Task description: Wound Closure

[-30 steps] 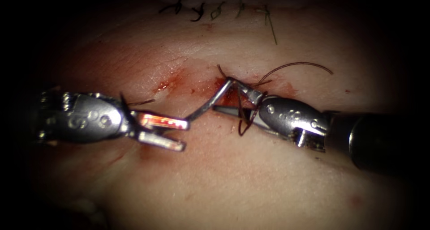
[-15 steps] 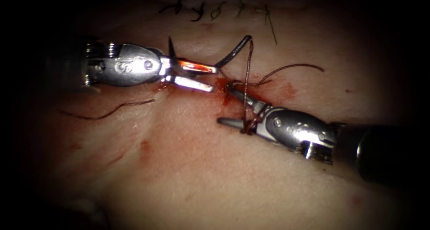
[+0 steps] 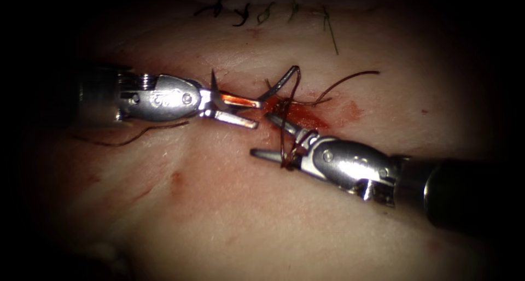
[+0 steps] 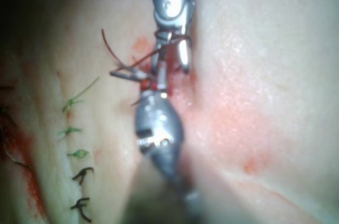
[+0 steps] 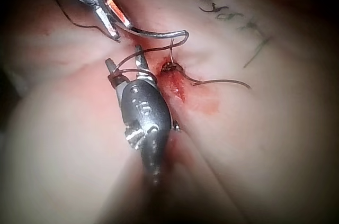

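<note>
My left tool comes in from the left and is shut on the curved needle at one end. The needle hangs free above the tissue, just left of the cut. Dark thread runs from the needle's far end down to my right tool, whose jaws stand open with the thread looped around them. A free thread tail arcs out of the cut to the right. The right wrist view shows the needle and the loop on my right tool.
A row of finished dark and green stitches lies along the far side of the tissue. A loose piece of thread lies under the left tool. Red fluid stains the tissue around the cut.
The left tool carried the needle up and away from the right tool's jaws, then came down and right a little. The right tool slid left with the thread still wound around it.
</note>
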Robot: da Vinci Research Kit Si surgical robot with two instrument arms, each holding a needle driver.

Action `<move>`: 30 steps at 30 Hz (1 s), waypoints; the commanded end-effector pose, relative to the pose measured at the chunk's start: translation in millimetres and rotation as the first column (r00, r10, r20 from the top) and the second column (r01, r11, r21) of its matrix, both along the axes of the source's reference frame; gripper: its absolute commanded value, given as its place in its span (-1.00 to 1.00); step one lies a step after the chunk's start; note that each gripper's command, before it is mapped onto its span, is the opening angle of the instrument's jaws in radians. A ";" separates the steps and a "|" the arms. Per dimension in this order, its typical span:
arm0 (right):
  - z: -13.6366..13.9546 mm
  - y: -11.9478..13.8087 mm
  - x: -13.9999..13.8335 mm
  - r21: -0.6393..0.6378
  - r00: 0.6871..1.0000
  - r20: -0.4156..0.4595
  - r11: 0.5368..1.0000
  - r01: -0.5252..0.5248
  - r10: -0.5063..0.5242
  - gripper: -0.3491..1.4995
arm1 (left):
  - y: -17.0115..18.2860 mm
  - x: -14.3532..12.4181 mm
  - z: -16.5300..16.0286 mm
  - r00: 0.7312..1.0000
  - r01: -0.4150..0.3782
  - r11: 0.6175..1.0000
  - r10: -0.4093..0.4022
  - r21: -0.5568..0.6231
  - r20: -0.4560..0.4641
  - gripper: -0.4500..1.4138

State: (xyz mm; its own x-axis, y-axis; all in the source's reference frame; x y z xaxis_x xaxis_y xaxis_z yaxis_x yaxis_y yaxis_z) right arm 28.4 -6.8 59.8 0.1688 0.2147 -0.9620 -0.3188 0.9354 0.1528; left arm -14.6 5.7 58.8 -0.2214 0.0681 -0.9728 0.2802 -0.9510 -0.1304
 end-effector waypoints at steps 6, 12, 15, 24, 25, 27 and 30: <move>-0.3 0.3 -0.1 -0.032 0.996 -0.058 0.998 -0.063 0.061 -0.47 | -1.3 0.6 1.2 1.000 -0.026 1.000 0.026 -0.002 0.014 -1.00; -0.2 0.5 0.0 -0.048 0.993 -0.081 0.995 -0.091 0.087 -0.43 | -2.5 1.0 2.2 0.999 -0.041 0.999 0.041 0.002 0.016 -1.00; -0.1 0.6 0.5 -0.053 0.990 -0.087 0.992 -0.112 0.108 -0.40 | -3.2 0.6 2.7 0.999 -0.048 0.999 0.048 0.003 0.018 -1.00; 0.1 1.1 1.3 -0.011 0.980 -0.049 0.981 -0.194 0.193 -0.07 | -5.6 -1.1 2.5 0.998 -0.058 0.998 0.058 -0.001 0.035 -1.00; 0.1 1.1 1.2 -0.006 0.978 -0.048 0.979 -0.202 0.202 -0.03 | -6.0 -1.2 2.2 0.998 -0.058 0.998 0.058 -0.001 0.038 -1.00; 0.1 1.1 1.2 0.011 0.972 -0.034 0.972 -0.233 0.233 0.09 | -6.5 -1.5 1.9 0.998 -0.051 0.999 0.051 -0.001 0.048 -1.00; 0.0 1.2 1.0 0.026 0.958 -0.004 0.958 -0.287 0.287 0.26 | -7.3 -1.9 1.4 0.997 -0.045 0.999 0.045 -0.002 0.062 -1.00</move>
State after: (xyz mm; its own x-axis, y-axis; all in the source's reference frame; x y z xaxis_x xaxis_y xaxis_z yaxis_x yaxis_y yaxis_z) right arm 28.7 -5.1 59.4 0.0910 0.2817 -0.9552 -0.5828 0.7928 0.1783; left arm -16.1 -1.6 59.5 -0.1606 0.0581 -0.9853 0.3302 -0.9376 -0.1091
